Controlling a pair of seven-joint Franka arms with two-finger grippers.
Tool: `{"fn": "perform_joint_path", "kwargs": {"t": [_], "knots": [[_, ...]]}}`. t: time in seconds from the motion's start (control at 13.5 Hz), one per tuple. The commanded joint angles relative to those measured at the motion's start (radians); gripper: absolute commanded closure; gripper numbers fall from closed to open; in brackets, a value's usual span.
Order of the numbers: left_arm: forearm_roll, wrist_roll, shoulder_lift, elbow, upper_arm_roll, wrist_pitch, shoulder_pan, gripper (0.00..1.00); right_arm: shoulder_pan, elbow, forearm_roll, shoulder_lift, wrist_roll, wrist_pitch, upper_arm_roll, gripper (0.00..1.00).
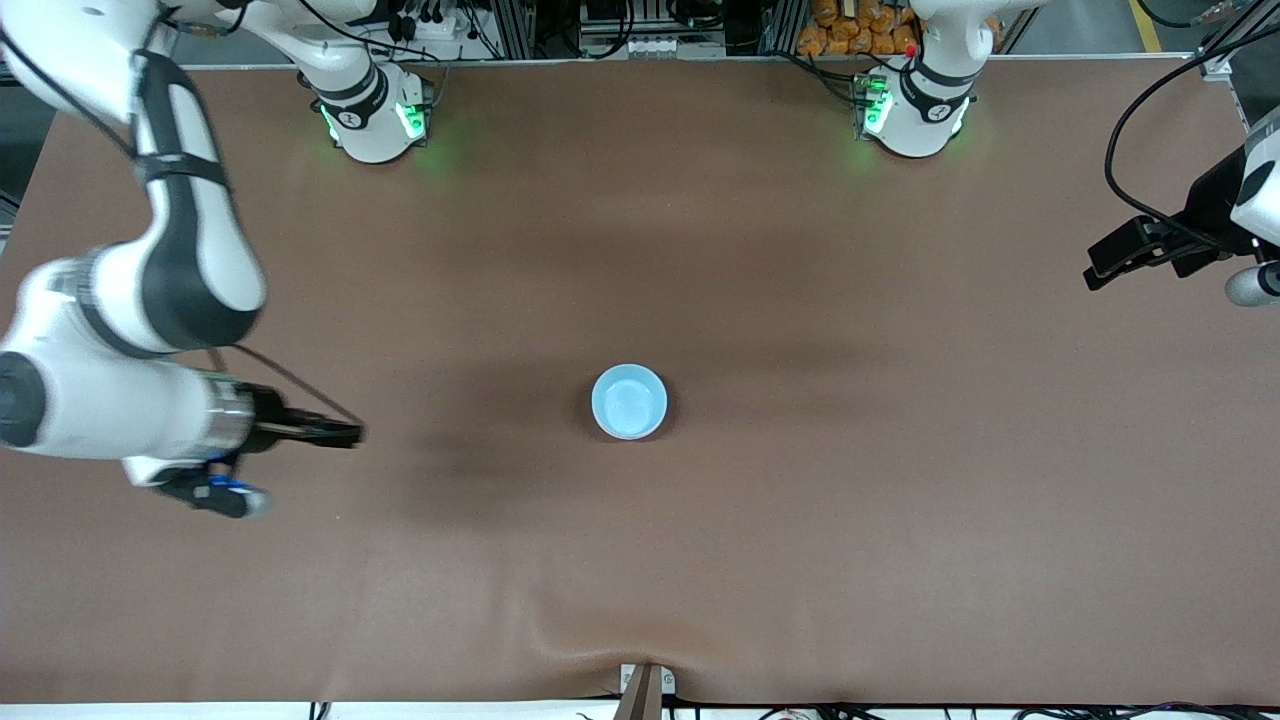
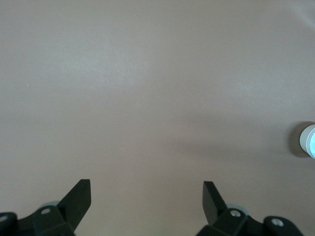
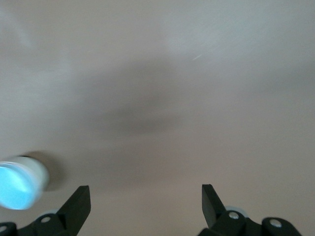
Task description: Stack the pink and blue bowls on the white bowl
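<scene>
The light blue bowl (image 1: 629, 402) stands upright in the middle of the brown table. In the right wrist view the blue bowl (image 3: 15, 189) has a white outer wall under it, so it seems to sit in the white bowl (image 3: 38, 173). It also shows at the edge of the left wrist view (image 2: 309, 140). The pink bowl is hidden. My right gripper (image 1: 340, 433) (image 3: 146, 189) is open and empty, over bare table toward the right arm's end. My left gripper (image 1: 1105, 268) (image 2: 146, 184) is open and empty, over bare table at the left arm's end.
The brown table cover has a raised fold (image 1: 590, 630) near the front edge, by a small clamp (image 1: 642, 688). The two arm bases (image 1: 375, 115) (image 1: 915, 110) stand along the back edge.
</scene>
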Motion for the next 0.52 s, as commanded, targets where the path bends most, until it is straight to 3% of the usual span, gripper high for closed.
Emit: {"fn": "perform_joint_path", "kwargs": {"t": [0.0, 0.22, 0.44], "knots": [[-0.016, 0.005, -0.013, -0.006, -0.004, -0.005, 0.007, 0.0, -0.072, 0.009, -0.092, -0.081, -0.225, -0.064, 0.019, 0.0], [-0.016, 0.006, -0.012, -0.006, -0.004, -0.008, 0.004, 0.0, -0.197, -0.009, -0.077, -0.212, -0.43, -0.177, 0.029, 0.0], [-0.016, -0.003, -0.015, -0.007, -0.013, -0.014, 0.001, 0.0, -0.195, -0.136, -0.08, -0.373, -0.308, -0.25, 0.025, 0.0]]}}
